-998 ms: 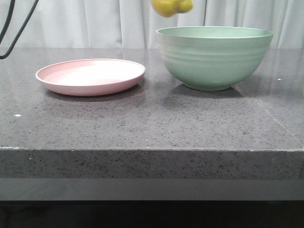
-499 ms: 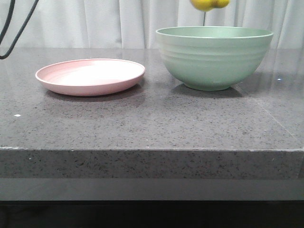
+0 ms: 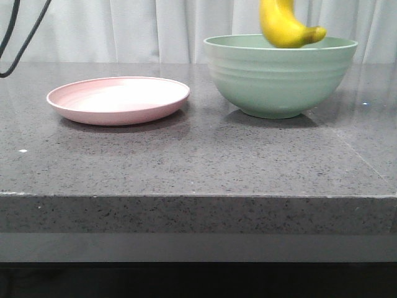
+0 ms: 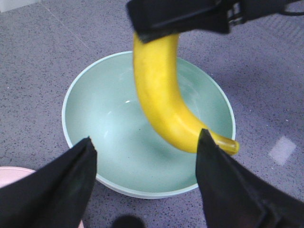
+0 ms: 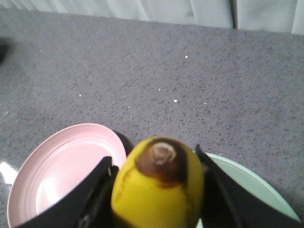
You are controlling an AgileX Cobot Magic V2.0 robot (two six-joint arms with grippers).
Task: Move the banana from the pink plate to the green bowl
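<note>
Pink plate (image 3: 118, 99) sits on the left of the tabletop (image 3: 198, 161), nothing on it now, so the pick-up half looks done. My left pincer (image 4: 145, 161) hangs over the bowl w/ its two fingers spread wide apart, holding nothing; prob. just parked there out of the way. Green bowl (image 3: 280, 76) stands to the right of the plate, apart from it, upright on its small foot. The banana (image 3: 282, 25) hangs above the bowl's mouth, lower tip dipping to about rim level and curving right, not yet touching the inside as far as I can tell. My right pincer (image 5: 154, 190) is clamped on the banana's upper end, one finger each side, so it dangles lengthwise; that lets the low end go in first w/o catching the rim. The wrist view looks straight down on its dark end, plate to one side below. Next, I'd judge: lower a bit more, then let go inside the bowl.
</note>
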